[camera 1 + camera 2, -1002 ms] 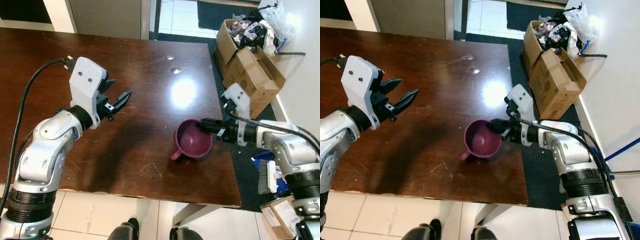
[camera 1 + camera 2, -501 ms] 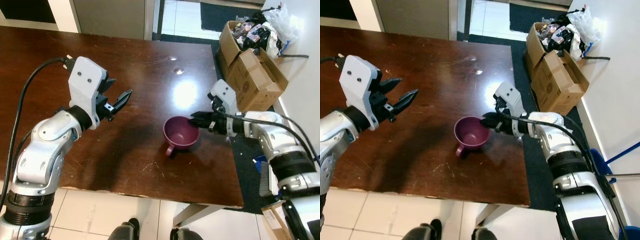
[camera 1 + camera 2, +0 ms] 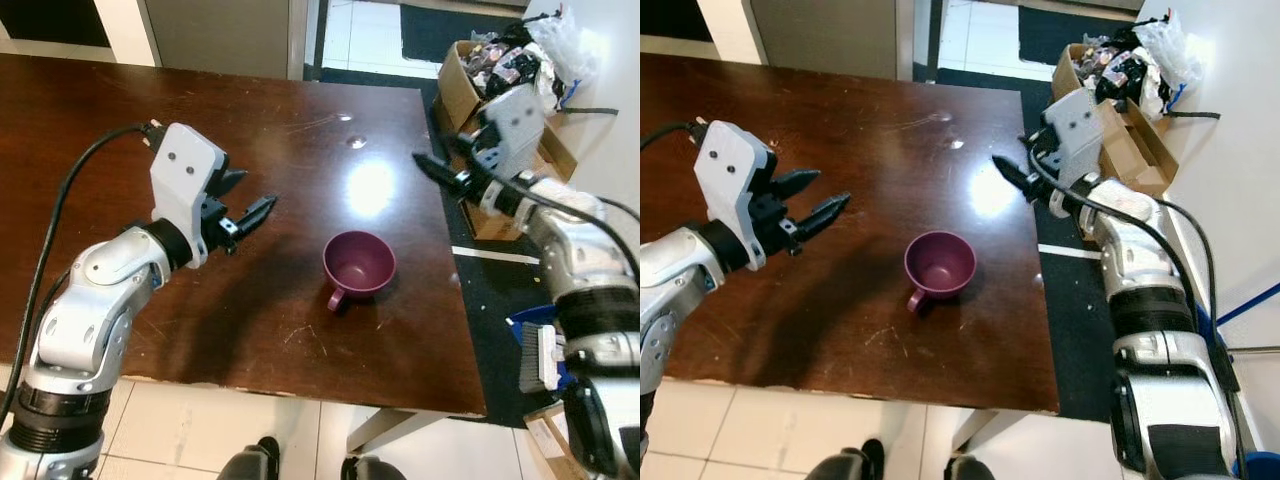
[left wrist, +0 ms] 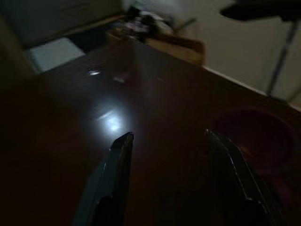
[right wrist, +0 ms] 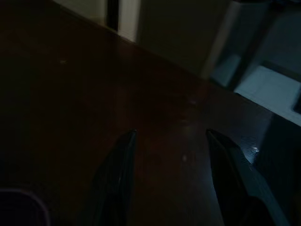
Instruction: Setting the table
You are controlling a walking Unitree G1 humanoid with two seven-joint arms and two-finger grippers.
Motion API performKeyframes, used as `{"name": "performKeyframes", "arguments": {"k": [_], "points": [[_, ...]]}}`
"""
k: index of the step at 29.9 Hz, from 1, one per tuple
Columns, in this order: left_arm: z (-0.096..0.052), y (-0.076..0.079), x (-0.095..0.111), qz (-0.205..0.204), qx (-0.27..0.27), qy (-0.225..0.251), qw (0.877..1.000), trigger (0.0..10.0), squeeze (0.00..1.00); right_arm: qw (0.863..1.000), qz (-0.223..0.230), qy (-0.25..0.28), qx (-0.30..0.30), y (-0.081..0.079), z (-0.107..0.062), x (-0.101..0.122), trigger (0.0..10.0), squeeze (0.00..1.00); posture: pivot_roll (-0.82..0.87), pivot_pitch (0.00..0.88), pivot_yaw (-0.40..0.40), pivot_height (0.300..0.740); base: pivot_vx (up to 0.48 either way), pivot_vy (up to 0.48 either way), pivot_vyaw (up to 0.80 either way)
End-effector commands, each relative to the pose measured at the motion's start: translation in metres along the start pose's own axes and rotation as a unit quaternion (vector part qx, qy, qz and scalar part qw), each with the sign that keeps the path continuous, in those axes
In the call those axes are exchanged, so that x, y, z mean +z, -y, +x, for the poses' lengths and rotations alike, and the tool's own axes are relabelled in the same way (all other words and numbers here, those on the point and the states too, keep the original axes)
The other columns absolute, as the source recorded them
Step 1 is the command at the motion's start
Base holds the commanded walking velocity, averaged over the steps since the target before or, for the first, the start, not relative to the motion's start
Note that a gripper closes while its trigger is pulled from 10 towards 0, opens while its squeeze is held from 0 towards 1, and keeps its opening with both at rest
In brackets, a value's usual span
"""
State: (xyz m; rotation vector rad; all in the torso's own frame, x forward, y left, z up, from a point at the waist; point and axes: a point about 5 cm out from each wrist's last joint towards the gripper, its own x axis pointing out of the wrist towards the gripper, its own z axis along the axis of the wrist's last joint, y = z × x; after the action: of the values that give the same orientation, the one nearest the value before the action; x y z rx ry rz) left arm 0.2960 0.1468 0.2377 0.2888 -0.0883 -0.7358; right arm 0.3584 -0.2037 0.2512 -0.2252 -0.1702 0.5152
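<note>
Both head views are bright and fairly sharp. A white glare patch sits on the dark surface [image 3: 200, 110] between the right claw [image 3: 432, 168] and the mug [image 3: 358, 264]. Soft shadows lie under the left arm and left claw [image 3: 247, 204]. Both wrist views are dim, grainy and blurred; the left one shows the same glare.

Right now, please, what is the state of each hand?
Left hand: open, holding nothing, above the table left of the mug.
Right hand: open, holding nothing, raised clear of the mug.
</note>
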Motion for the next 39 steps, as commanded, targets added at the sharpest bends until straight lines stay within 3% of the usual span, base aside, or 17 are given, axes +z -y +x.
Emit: {"name": "performKeyframes", "arguments": {"k": [1,3,6,14,22,28,33,36,39], "points": [[0.007,0.008,-0.014,-0.003,-0.044,-0.021,0.999,10.0,0.00,0.999,0.034,-0.006,-0.003,-0.014,-0.015,-0.006,10.0,0.00,-0.03,0.055,0.071,0.740,0.000,0.000,0.00],[0.018,0.012,-0.025,-0.001,-0.061,-0.040,0.997,10.0,0.00,0.998,0.035,-0.050,0.013,-0.042,-0.037,-0.027,10.0,0.00,-0.05,0.056,0.084,0.740,0.000,0.000,0.00],[0.032,0.018,-0.038,0.026,-0.082,-0.064,0.994,10.0,0.00,0.994,0.030,-0.107,0.017,-0.062,-0.053,-0.057,10.0,0.00,-0.06,0.053,0.087,0.740,0.000,0.000,0.00],[0.046,0.020,-0.041,0.030,-0.116,-0.073,0.990,10.0,0.00,0.989,0.034,-0.143,-0.005,-0.063,-0.053,-0.068,10.0,0.00,-0.07,0.038,0.076,0.740,0.000,0.000,0.00],[0.034,0.027,-0.044,0.046,-0.183,-0.084,0.978,10.0,0.00,0.986,0.038,-0.164,0.006,-0.069,-0.043,-0.068,10.0,0.00,-0.05,0.044,0.052,0.740,0.000,0.000,0.00],[0.011,0.031,-0.053,0.061,-0.224,-0.101,0.967,10.0,0.00,0.979,0.035,-0.194,0.049,-0.084,-0.038,-0.077,10.0,0.00,-0.04,0.050,0.036,0.740,0.000,0.000,0.00],[0.009,0.033,-0.054,0.053,-0.230,-0.099,0.967,10.0,0.00,0.978,0.044,-0.198,0.058,-0.090,-0.036,-0.079,10.0,0.00,-0.03,0.054,0.030,0.740,0.000,0.000,0.00],[0.009,0.035,-0.045,0.033,-0.216,-0.075,0.973,10.0,0.00,0.975,0.061,-0.199,0.071,-0.101,-0.029,-0.083,10.0,0.00,-0.03,0.054,0.027,0.740,0.000,0.000,0.00],[0.008,0.036,-0.043,0.023,-0.218,-0.070,0.973,10.0,0.00,0.977,0.062,-0.194,0.061,-0.098,-0.022,-0.084,10.0,0.00,-0.02,0.055,0.023,0.740,0.000,0.000,0.00]]}}
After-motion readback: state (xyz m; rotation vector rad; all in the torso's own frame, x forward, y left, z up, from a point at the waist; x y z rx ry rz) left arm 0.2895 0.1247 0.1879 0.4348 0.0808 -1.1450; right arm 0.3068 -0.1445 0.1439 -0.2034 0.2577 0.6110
